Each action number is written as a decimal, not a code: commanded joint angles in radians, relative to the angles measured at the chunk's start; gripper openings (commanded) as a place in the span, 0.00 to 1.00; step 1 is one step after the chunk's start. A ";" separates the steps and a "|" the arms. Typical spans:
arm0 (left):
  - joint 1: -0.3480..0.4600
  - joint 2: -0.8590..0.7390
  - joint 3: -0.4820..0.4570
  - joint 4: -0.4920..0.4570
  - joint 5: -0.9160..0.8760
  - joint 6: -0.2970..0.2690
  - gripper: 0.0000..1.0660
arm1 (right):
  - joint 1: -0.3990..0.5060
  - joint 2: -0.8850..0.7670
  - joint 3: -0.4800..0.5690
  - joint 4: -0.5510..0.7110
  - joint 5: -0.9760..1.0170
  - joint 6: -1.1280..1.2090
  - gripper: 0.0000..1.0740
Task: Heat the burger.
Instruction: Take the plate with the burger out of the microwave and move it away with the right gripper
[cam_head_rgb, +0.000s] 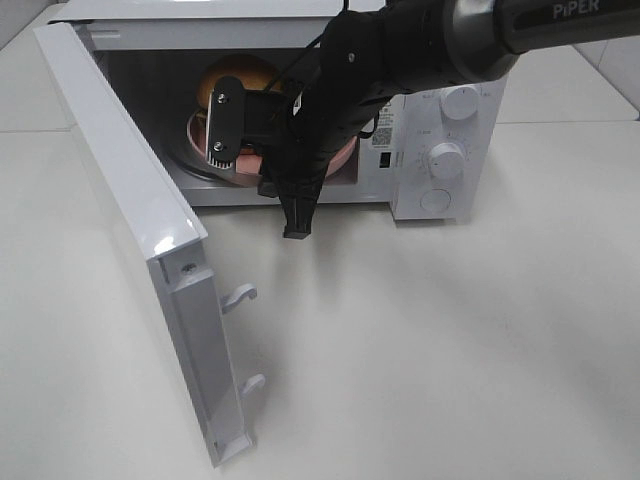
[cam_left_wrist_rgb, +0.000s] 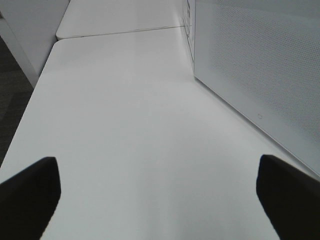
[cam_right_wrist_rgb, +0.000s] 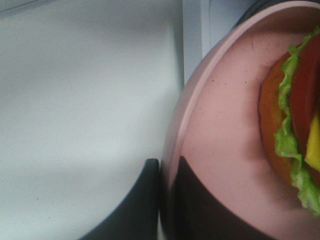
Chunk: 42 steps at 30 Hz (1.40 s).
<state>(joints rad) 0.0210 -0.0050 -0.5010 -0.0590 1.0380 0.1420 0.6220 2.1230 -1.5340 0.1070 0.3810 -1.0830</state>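
On the left of the high view the microwave door (cam_head_rgb: 130, 210) stands swung wide open, its latch hooks showing along the free edge. The left gripper (cam_left_wrist_rgb: 160, 192) does not appear in the high view; its own wrist camera shows it hanging over the bare white desk (cam_left_wrist_rgb: 125, 125) beside the microwave's perforated side panel (cam_left_wrist_rgb: 260, 65), jaws spread wide with nothing between them.

Moving right, the microwave (cam_head_rgb: 440, 130) sits open-mouthed at the back of the desk. Inside the cavity the burger (cam_head_rgb: 235, 78) rests on the pink plate (cam_head_rgb: 342, 152), which appears to sit on the turntable. The right arm (cam_head_rgb: 400, 50) reaches across in front of the opening, and the right gripper (cam_right_wrist_rgb: 165, 200) is at the plate's near edge. In the right wrist view its jaws are pressed close together on the plate's rim (cam_right_wrist_rgb: 172, 145), one finger (cam_right_wrist_rgb: 135, 205) outside and the other on the inner face, with the burger's lettuce and bun (cam_right_wrist_rgb: 287, 125) just beyond.

As a judgement, the unloading step looks barely begun: burger and plate are in the oven, but the rim is now gripped. What is left is to lift the plate with the burger out of the oven and set it down.
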 joint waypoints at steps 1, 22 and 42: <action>0.002 -0.020 0.002 -0.003 -0.003 -0.001 0.95 | 0.005 -0.062 0.032 -0.013 -0.100 -0.017 0.00; 0.002 -0.020 0.002 -0.003 -0.003 0.000 0.95 | 0.021 -0.231 0.257 -0.012 -0.180 -0.054 0.00; 0.002 -0.020 0.002 -0.003 -0.003 0.000 0.95 | 0.057 -0.429 0.457 -0.013 -0.216 -0.075 0.00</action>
<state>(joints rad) 0.0210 -0.0050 -0.5010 -0.0590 1.0380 0.1420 0.6850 1.7230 -1.0700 0.0990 0.2440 -1.1720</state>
